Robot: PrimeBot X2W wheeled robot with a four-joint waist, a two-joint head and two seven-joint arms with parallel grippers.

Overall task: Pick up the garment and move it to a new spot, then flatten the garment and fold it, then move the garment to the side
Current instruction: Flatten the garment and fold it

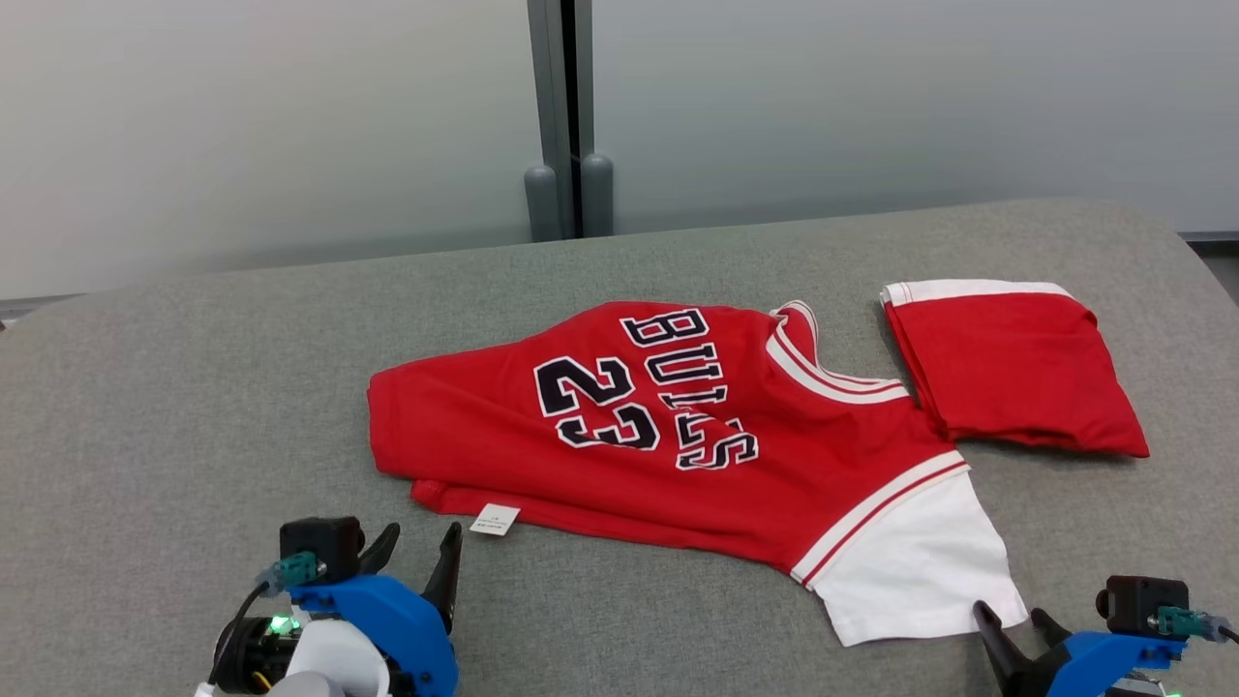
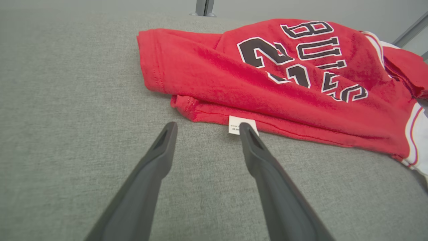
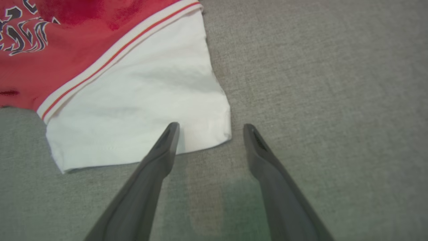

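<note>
Left gripper (image 1: 423, 537) is wide open and empty, tips just short of the hem by the white tag (image 2: 239, 124). The right gripper (image 3: 211, 126) is the same, spread at the edge of the white sleeve (image 3: 140, 100). The red jersey (image 1: 678, 455) lies rumpled mid grey surface (image 1: 194, 387), bottom edge doubled under. My take: slide in low, pinch deep through both layers, and lift both sides evenly so it doesn't bunch.
</note>
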